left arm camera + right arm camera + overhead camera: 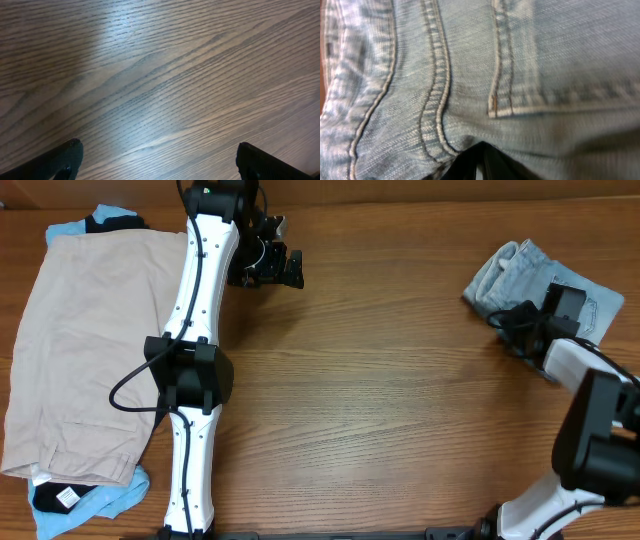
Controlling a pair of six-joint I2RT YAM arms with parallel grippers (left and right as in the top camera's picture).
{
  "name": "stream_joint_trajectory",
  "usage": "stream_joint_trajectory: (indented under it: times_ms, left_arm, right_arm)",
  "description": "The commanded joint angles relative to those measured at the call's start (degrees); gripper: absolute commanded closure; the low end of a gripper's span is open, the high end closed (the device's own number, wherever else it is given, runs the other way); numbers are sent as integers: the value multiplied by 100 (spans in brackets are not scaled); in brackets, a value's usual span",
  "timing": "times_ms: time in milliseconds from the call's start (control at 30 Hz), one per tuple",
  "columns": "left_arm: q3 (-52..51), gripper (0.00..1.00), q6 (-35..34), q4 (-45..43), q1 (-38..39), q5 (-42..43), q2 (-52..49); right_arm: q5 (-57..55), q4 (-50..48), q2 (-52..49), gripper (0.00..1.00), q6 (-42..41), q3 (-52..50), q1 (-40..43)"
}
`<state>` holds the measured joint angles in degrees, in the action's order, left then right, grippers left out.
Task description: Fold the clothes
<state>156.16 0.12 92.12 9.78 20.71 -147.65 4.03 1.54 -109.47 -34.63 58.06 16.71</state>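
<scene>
The faded light-blue denim shorts (pixel 520 272) lie bunched at the far right of the table. My right gripper (pixel 522 323) is shut on their near edge; in the right wrist view the denim (pixel 470 75), with seams and a pocket corner, fills the frame and folds over the closed fingertips (pixel 482 157). A stack of clothes lies at the far left: a beige garment (pixel 85 350) on top, sky-blue fabric (pixel 110 502) and a black garment (pixel 55 497) showing beneath. My left gripper (pixel 280 268) is open and empty above bare wood (pixel 160 150).
The wooden table (pixel 380 400) spans the view. My left arm (pixel 195 370) stretches from the near edge up beside the stack. The right arm's base (pixel 590 450) sits at the near right.
</scene>
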Motion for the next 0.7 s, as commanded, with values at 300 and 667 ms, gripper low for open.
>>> stream_joint_trajectory:
  times_ms: [300, 667]
  left_arm:
    - [59, 0, -37, -4, 48, -214, -17]
    - [59, 0, -59, -109, 48, -229, -17]
  right_arm:
    - [-356, -3021, -1620, 84, -643, 140, -487]
    - [116, -2785, -1709, 34, 538, 1506, -713]
